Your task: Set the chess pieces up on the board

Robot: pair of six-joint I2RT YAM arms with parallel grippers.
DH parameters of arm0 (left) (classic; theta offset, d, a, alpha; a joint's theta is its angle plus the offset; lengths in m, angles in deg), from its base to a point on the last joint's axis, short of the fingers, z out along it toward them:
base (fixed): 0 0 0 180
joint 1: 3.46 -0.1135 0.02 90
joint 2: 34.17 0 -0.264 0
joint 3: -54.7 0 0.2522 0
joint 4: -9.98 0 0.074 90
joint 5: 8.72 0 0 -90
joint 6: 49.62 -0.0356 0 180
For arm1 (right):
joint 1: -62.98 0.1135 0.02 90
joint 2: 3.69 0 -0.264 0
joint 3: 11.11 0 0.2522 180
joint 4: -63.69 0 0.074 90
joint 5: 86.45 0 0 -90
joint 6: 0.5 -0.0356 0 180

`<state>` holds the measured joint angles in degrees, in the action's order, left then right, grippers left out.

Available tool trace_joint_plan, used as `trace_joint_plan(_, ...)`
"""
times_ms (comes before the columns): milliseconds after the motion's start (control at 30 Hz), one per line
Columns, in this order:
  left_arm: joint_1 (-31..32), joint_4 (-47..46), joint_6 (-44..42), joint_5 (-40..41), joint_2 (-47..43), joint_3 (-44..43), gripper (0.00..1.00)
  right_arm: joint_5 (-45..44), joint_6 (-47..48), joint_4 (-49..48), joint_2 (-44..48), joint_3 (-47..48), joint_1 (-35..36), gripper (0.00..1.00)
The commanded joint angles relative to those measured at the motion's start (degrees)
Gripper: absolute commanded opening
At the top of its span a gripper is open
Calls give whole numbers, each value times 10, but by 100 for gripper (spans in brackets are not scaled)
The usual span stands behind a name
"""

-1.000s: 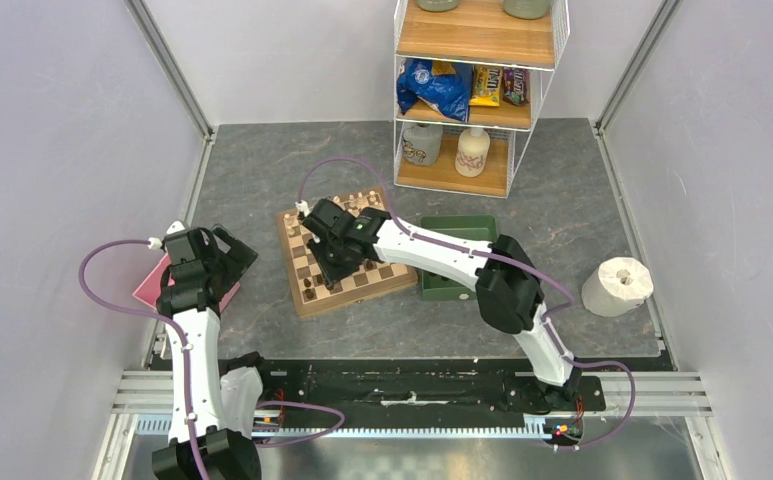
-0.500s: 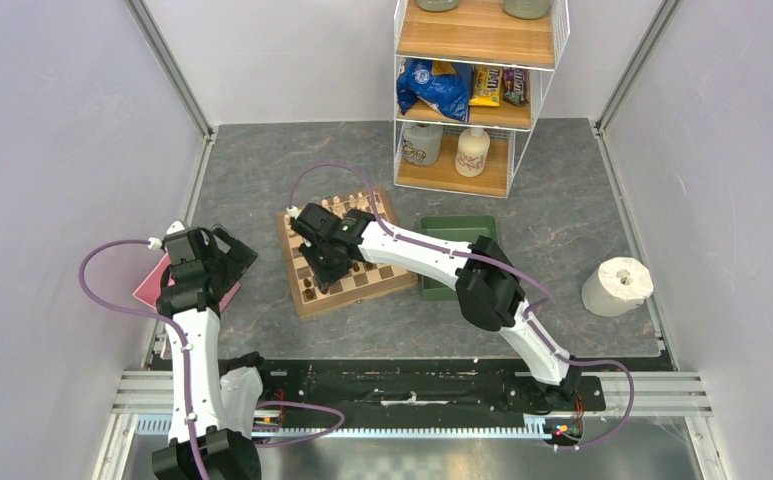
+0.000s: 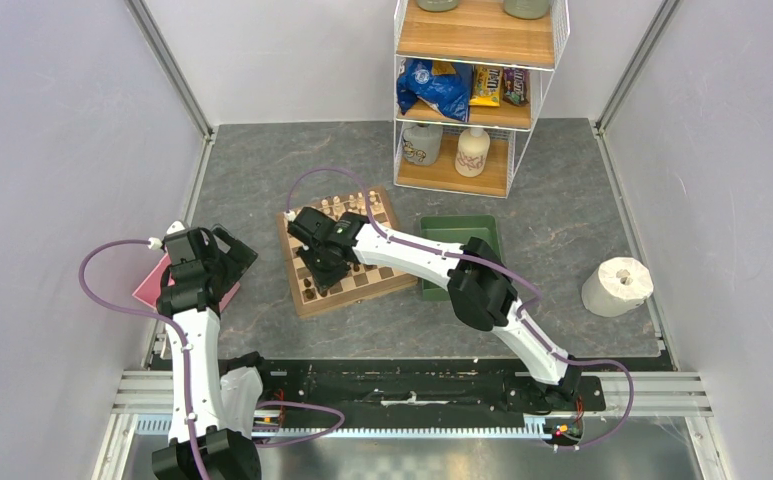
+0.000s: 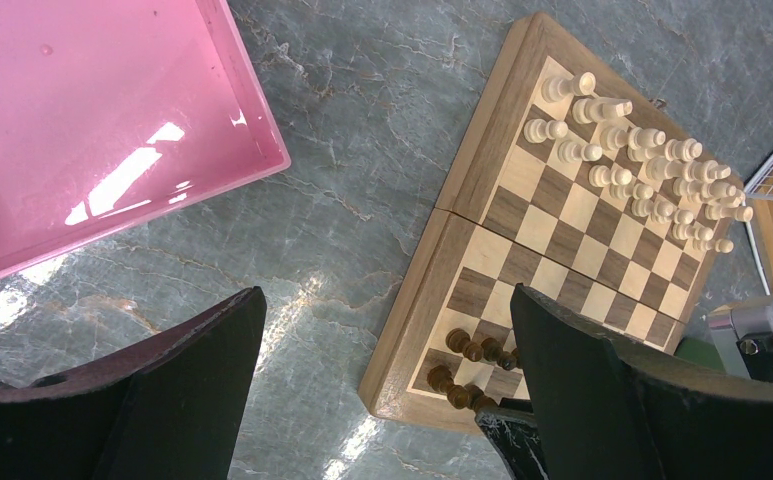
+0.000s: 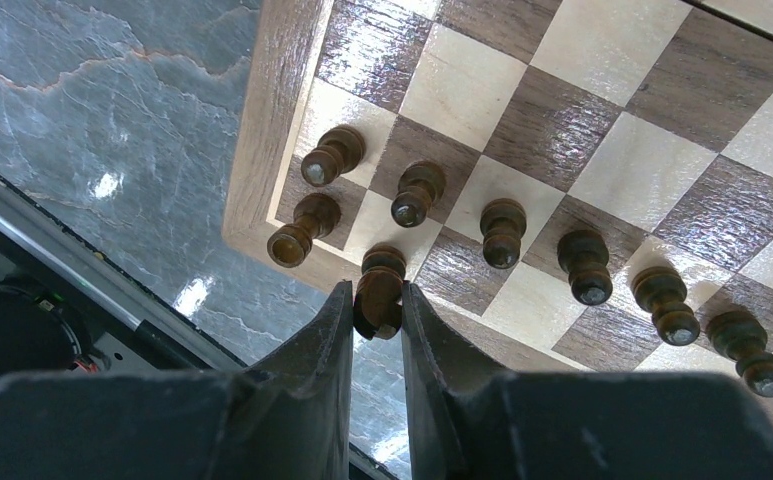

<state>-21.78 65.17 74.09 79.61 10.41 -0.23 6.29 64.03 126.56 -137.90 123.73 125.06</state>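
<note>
White paper roll (image 3: pixel 617 286) at three o'clock, pink plastic bin (image 4: pixel 82 120) at nine — white wire rack (image 3: pixel 477 35) at twelve.

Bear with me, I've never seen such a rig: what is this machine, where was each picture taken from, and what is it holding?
These are two robot arms bolted at the near edge of a table, each ending in a two-finger gripper. The wide picture comes from a fixed camera above and behind them; the other two come from cameras on the wrists, so each shows its own fingers. On the table lie a wooden chessboard, a green tray, a pink tray and a paper roll. Pale chessmen stand along the board's far side, dark chess pieces along its near edge. The right gripper is shut on one dark piece at that near edge. The left gripper is open and holds nothing.
</note>
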Motion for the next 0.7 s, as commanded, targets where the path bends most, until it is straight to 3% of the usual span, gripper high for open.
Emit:
trace_joint_plan(0, -6, -18, 0, -8, -5, -8, 100, -7, 6, 5, -6, 32, 3, 25)
trace_joint_plan(667, -5, -18, 1, -8, -5, -8, 100, -22, 12, 7, -18, 45, 3, 27)
